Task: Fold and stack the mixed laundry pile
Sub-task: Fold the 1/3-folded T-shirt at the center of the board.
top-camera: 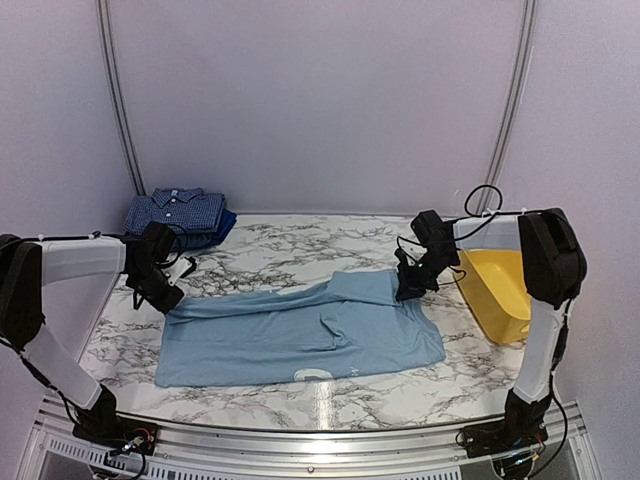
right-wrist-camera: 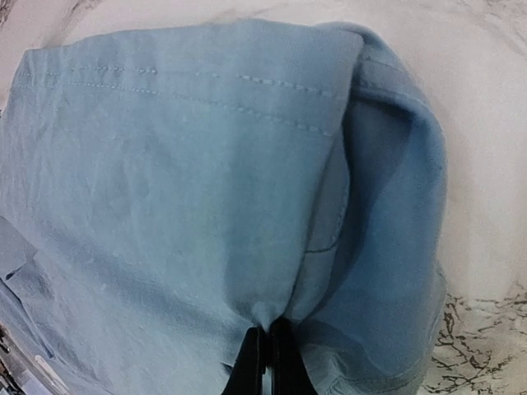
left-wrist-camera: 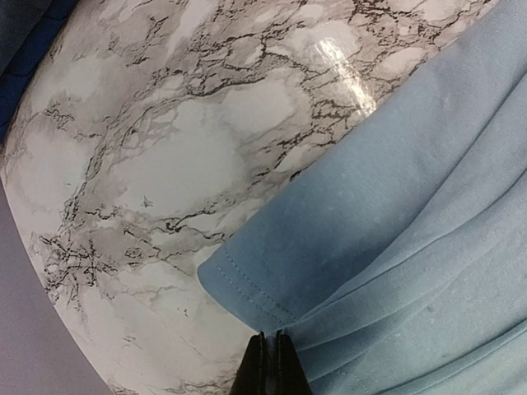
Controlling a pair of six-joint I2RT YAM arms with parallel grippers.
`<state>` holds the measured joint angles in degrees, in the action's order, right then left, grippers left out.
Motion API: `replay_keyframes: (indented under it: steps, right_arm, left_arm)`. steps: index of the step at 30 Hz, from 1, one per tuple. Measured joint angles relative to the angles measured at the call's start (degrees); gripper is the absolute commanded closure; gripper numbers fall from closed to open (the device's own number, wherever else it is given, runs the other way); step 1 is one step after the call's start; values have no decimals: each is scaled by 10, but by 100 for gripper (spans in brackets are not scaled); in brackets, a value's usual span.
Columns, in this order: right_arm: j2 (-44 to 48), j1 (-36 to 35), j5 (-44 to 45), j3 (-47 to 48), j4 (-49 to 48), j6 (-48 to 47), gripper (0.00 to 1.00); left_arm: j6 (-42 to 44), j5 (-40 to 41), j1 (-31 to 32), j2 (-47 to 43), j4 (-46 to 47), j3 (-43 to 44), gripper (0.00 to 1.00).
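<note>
A light-blue T-shirt [top-camera: 300, 335] lies spread across the middle of the marble table [top-camera: 270, 245], its far edge folded over toward the front. My left gripper [top-camera: 168, 298] is shut on the shirt's far left corner; in the left wrist view the fingers [left-wrist-camera: 272, 362] pinch the cloth beside a stitched hem [left-wrist-camera: 247, 284]. My right gripper [top-camera: 408, 290] is shut on the far right corner, where bunched fabric [right-wrist-camera: 272, 304] gathers between the fingers. A folded navy small-check shirt [top-camera: 178, 212] rests on a dark-blue piece [top-camera: 215, 232] at the back left.
A yellow plastic tub [top-camera: 495, 290] stands at the right edge of the table, within the bend of the right arm. Grey walls close in the back and sides. A metal rail [top-camera: 320, 440] runs along the near edge.
</note>
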<state>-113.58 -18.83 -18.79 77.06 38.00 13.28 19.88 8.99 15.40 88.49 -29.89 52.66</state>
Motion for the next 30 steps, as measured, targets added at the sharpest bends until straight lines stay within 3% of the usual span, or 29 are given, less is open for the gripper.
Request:
replay_keyframes:
  steps: [22, 30]
  right_arm:
    - [66, 3, 14, 12, 54, -10, 100]
    - [-20, 16, 31, 192, 60, -9, 100]
  left_arm:
    - [42, 12, -19, -50, 38, 4, 100]
    - [59, 51, -31, 24, 83, 88, 100]
